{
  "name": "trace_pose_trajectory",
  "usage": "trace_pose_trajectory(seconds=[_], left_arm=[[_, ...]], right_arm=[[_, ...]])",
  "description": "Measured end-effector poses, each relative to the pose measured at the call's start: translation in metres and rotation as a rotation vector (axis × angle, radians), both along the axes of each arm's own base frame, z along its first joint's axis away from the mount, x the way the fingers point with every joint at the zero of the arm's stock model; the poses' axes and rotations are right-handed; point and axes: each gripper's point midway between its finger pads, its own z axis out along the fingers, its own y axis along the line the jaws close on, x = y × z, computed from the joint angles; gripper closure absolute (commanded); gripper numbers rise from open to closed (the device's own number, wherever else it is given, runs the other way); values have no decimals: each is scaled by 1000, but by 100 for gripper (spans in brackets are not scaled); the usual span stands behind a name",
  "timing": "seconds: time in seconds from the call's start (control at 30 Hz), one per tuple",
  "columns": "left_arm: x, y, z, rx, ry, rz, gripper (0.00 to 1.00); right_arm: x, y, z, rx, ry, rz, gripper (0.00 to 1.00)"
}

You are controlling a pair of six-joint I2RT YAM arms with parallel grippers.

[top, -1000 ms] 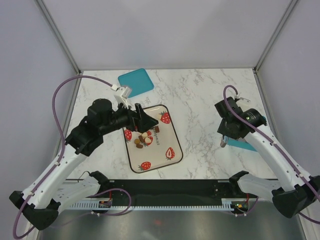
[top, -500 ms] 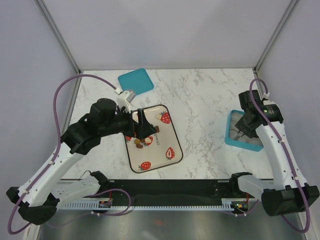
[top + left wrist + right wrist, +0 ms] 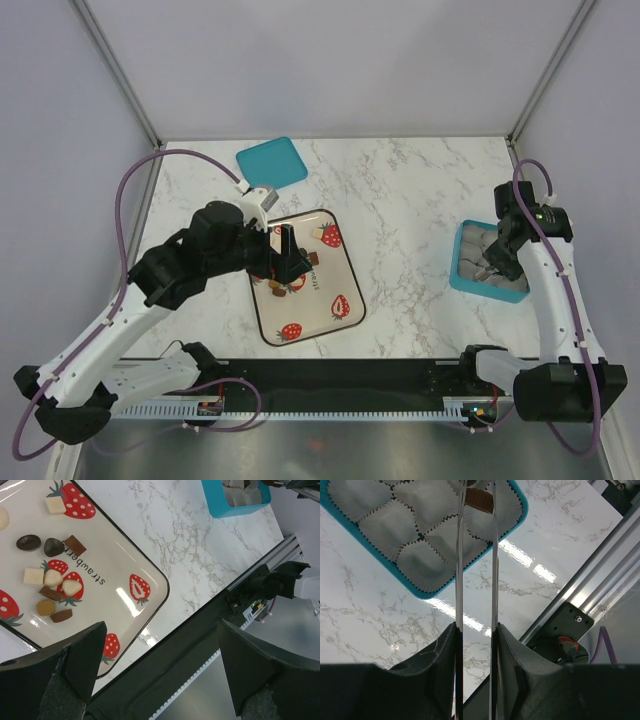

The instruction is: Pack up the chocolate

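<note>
We read the step in hand as the drop-off. The right claw [image 3: 476, 486] is narrow and pinched on a brown square chocolate piece [image 3: 479, 501], over one of the white pleated paper cups [image 3: 417, 562] in the teal plastic box [image 3: 420, 592], at the top of the right wrist frame. To do it well we'd go straight down into the middle of that one cup. Then we'd open just a little so the thin blades don't snag the neighbouring pleats, and lift straight up. Honestly we can't tell if the piece is already touching the cup bottom; the angle is too steep.

The left claw [image 3: 161, 625] is spread wide with nothing in it, over the cream rectangular tray with red strawberry prints [image 3: 125, 555]. The loose chocolates [image 3: 52, 577] sit bunched at the left of that frame, some touching. For the next pick we'd take the cream square piece [image 3: 55, 505], which is off on its own at the top.

The top view gives the layout. The left claw [image 3: 288, 265] is over the tray [image 3: 312, 315] mid-frame, and the right claw [image 3: 490, 268] is at the box [image 3: 462, 272] on the right of the white marble desk [image 3: 400, 200]. There's also a flat teal square lid [image 3: 272, 163] at upper left, which neither wrist camera catches. From up there the arm hides part of the bunch, though. Only the wrist views show each piece's shape and the empty cups.
</note>
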Motion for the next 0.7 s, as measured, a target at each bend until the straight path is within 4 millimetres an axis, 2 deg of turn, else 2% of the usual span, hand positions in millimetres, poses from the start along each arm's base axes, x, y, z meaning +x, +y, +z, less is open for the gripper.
trace_pose_trajectory(seconds=[0.43, 0.7], left_arm=[[7, -1, -8, 32, 6, 16, 0], [7, -2, -10, 43, 9, 12, 0]], right_arm=[[-21, 4, -31, 48, 99, -15, 63], [-22, 4, -33, 48, 96, -24, 57]])
